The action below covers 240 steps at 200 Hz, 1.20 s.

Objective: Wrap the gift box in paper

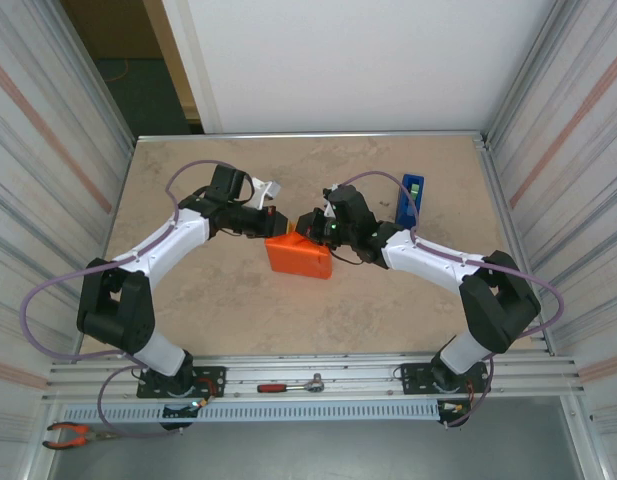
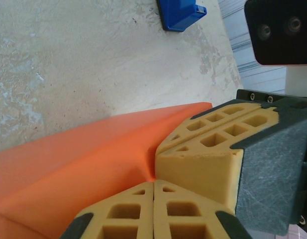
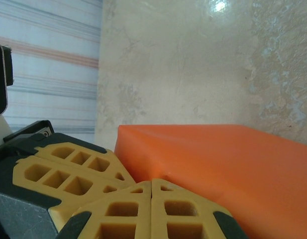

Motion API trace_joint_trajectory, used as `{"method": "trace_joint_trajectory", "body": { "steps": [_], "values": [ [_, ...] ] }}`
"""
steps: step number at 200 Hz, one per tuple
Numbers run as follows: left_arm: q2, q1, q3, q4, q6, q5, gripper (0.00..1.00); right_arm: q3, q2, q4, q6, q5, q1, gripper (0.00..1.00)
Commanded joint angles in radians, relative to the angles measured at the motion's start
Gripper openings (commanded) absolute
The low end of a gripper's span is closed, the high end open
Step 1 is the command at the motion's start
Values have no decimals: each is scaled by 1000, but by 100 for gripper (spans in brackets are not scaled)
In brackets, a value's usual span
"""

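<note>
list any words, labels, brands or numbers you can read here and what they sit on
No text can be read in these pictures.
paper: plain orange, no print on it.
blue tape dispenser: a small green patch at its far end, too small to tell whether it carries any lettering.

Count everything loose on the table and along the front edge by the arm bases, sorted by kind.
Parcel in orange paper: 1
Blue tape dispenser: 1
Hand tools: 2, a ratchet and pliers
Total: 4
</note>
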Motion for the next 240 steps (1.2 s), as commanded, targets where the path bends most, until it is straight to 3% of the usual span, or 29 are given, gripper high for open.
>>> {"method": "trace_joint_trajectory", "body": {
  "steps": [1,69,240],
  "values": [
    [-22,-7,-41,-19,17,6,4,-21,-21,-68,-51,-26,-2,0],
    [-35,-9,-77,-13,22,-8,0,64,-23,-136,-127,-70,14,0],
    [-40,-9,-99,1,24,-9,0,113,-26,-284,-189,-20,53,0]
  ]
}}
